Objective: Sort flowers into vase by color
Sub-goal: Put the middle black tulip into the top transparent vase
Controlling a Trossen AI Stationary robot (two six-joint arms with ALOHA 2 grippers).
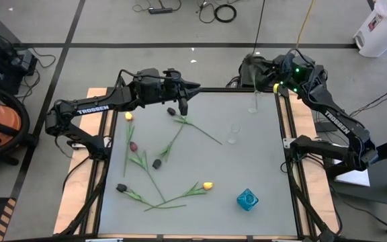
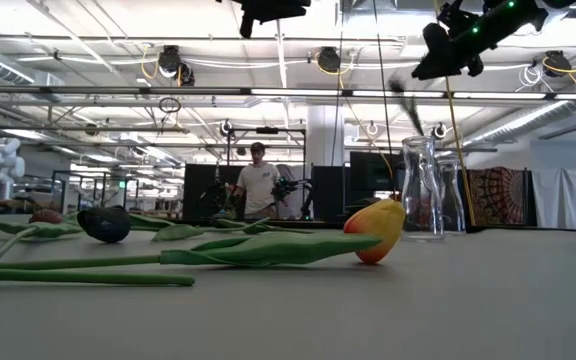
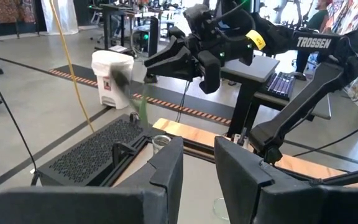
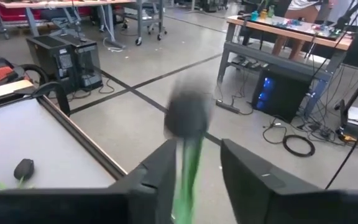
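Dark tulip (image 4: 188,118) blurs between the right gripper's (image 4: 194,171) fingers, which stand apart around its stem with no clamp showing; looks like a release, aimed at the clear vase (image 1: 253,101) at the table's far right corner, directly under that gripper. Left gripper (image 1: 183,102) hovers at the far edge, jaws parted and empty, likely poised for the next pick. Other flowers (image 1: 154,161) lie scattered across the left half, and a second clear vase (image 1: 233,132) and a blue vase (image 1: 247,199) stand unfilled.
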